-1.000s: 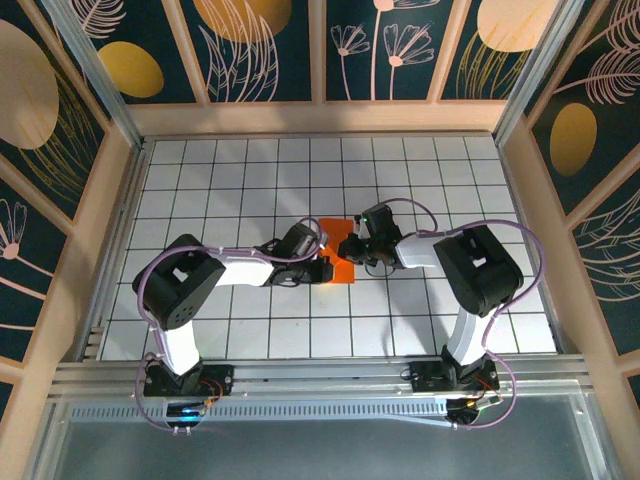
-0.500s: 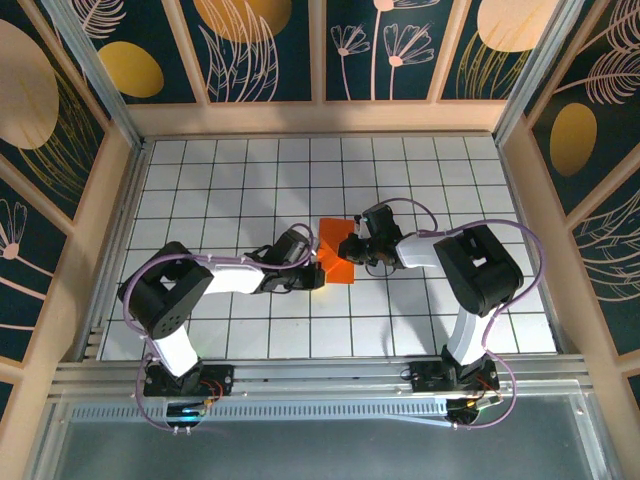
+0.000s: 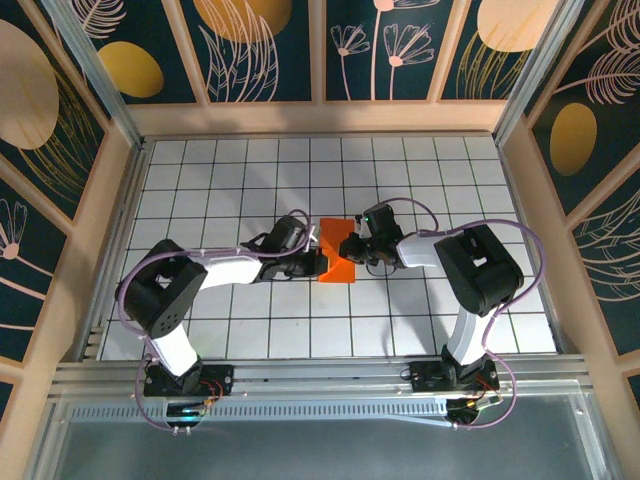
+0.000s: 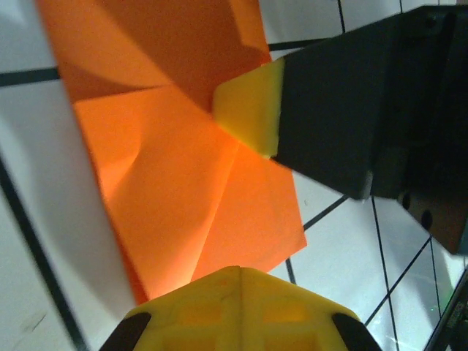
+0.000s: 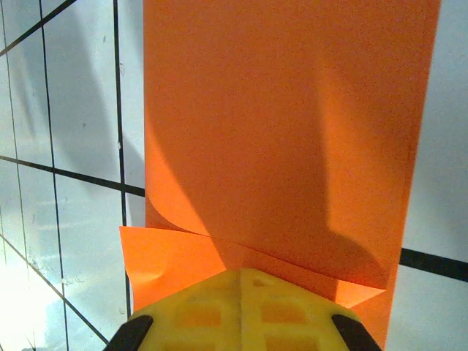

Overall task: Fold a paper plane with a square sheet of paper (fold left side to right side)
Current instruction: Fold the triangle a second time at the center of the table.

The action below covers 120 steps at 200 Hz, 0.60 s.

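1. Top view: I see the folded orange paper sheet (image 3: 336,256) lying flat mid-worktop (image 3: 250,180). The left end effector (image 3: 315,263) is at its left edge and the right end effector (image 3: 351,247) at its right edge.
2. Left wrist: my left fingers are clenched at the sheet's near edge. The right's yellow tip touches a crease.
3. Right wrist: the fingers are clenched over the sheet's folded edge.

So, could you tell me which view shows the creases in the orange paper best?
The left wrist view: the orange paper is close up, with creases meeting near its middle. The right wrist view shows the orange paper as a smooth flap over a lower layer. The top view shows the orange paper small, between the arms.
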Available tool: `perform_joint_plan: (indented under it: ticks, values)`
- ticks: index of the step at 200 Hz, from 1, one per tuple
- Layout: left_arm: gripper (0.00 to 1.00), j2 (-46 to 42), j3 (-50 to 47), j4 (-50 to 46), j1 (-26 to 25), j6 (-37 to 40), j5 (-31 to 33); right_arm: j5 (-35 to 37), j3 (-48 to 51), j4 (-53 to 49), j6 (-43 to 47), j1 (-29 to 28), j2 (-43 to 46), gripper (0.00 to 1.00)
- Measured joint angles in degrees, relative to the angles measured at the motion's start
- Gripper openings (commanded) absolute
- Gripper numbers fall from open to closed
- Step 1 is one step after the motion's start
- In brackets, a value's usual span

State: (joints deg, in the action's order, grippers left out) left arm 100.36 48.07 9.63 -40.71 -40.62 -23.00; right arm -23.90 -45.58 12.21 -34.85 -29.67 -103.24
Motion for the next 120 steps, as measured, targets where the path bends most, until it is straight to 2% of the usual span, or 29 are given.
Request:
perform_joint_plan:
  ticks: [51,120]
  values:
    - [0.0,6.5,4.1,0.9,0.0,0.0,-2.4,0.0,0.0,0.0,0.0,0.0,0.0,0.0]
    - [0.0,9.7,6.2,0.9,0.0,0.6,-2.0,0.0,0.0,0.0,0.0,0.0,0.0,0.0]
